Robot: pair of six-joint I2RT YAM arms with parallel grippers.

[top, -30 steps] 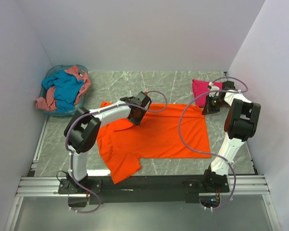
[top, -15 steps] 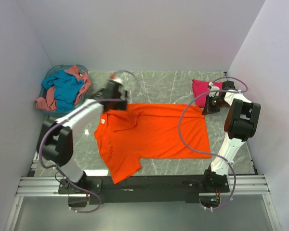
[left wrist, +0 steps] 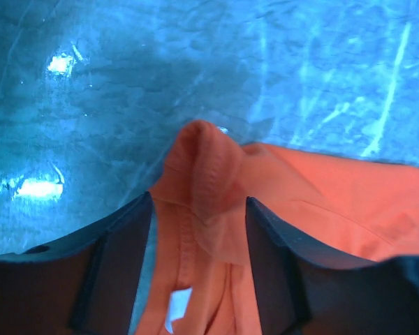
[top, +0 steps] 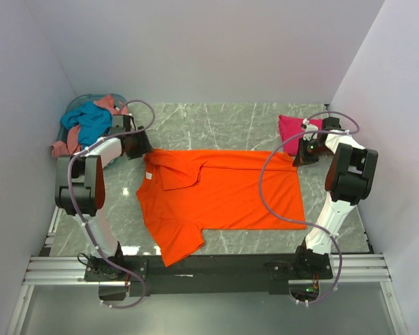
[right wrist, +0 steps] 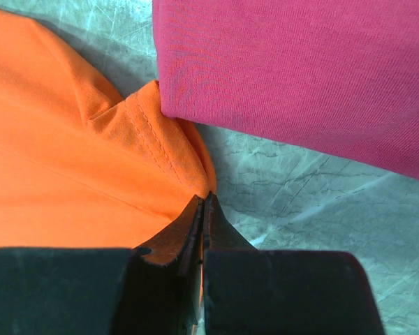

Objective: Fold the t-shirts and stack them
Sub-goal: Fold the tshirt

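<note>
The orange t-shirt (top: 223, 192) lies spread flat on the marbled table. My left gripper (top: 141, 148) is at its upper-left corner. In the left wrist view its jaws (left wrist: 199, 199) stand open, straddling a raised fold of the orange cloth (left wrist: 209, 181). A strip of table shows beside the left finger (left wrist: 122, 265). My right gripper (top: 298, 159) rests at the shirt's upper-right corner. There its tips (right wrist: 206, 197) meet on the orange hem (right wrist: 181, 150). The folded magenta t-shirt (top: 291, 128) lies just behind it, also filling the top of the right wrist view (right wrist: 300, 70).
The pale blue round basket (top: 75, 105) stands at the back left. It holds a teal t-shirt (top: 91, 122) and a salmon t-shirt (top: 61, 148) that spills over its rim. White walls enclose three sides. The arm bases and a metal rail run along the near edge.
My left arm swung from the shirt's folded-in sleeve out to the left. Its gripper opened wide, then narrowed partly, and now sits at the upper-left corner. The right arm stayed still.
</note>
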